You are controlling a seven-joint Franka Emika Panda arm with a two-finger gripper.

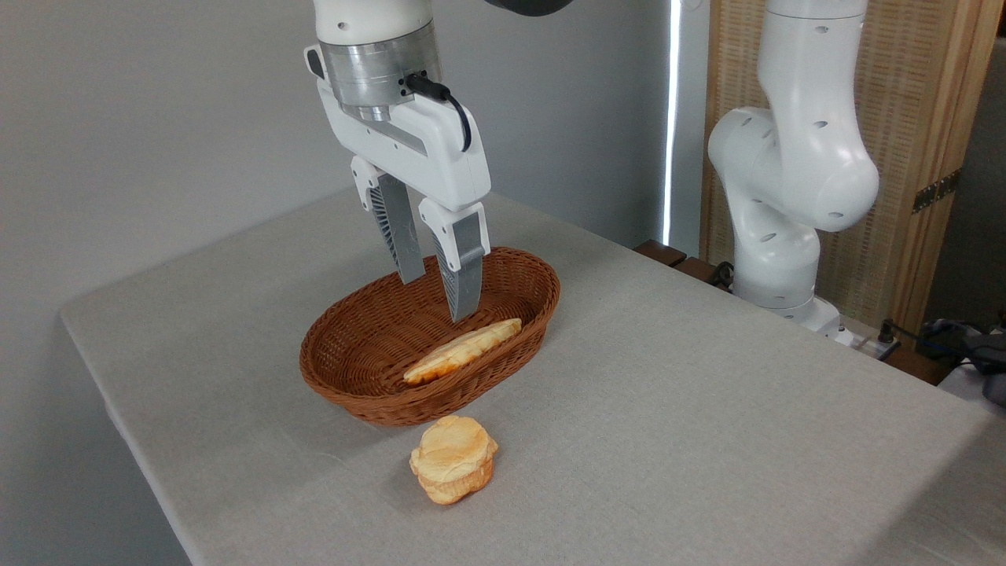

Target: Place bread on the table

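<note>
The bread, a long flat golden pastry with toasted orange edges, lies inside the brown wicker basket, leaning on its near wall. My gripper hangs open above the basket's middle, fingers pointing down. The nearer fingertip ends well above the bread's right half, and it does not touch. Nothing sits between the fingers. The table, covered in light grey-beige cloth, carries the basket.
A small round muffin-like bun sits on the cloth just in front of the basket. The arm's white base stands past the table's far right edge, beside a wooden screen. A grey wall runs behind.
</note>
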